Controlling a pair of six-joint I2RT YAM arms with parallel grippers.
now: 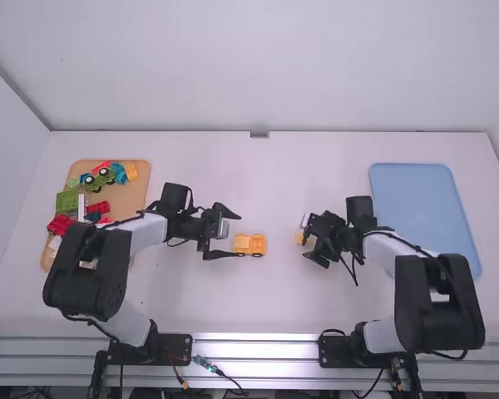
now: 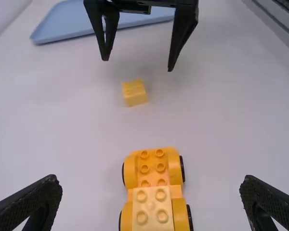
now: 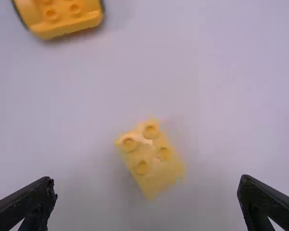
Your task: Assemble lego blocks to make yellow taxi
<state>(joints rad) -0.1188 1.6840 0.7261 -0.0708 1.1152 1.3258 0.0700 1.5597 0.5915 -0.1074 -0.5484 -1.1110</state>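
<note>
Left gripper (image 1: 238, 236): you had its fingers wide apart, beside the car (image 1: 258, 244)
Car: sat between your grippers, pale block (image 2: 152, 209) on one end
Yellow block (image 3: 151, 161): lay near your right gripper (image 1: 306, 238)
Right gripper: fingers apart too

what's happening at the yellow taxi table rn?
Nothing is gripped right now. The left arm's gripper, jaws open, is at the yellow wheeled base, which has a light-yellow brick on it. The right arm's gripper, also open, hovers over a loose yellow brick that sits apart from the base. So the taxi is partly built, with that brick not yet attached.
</note>
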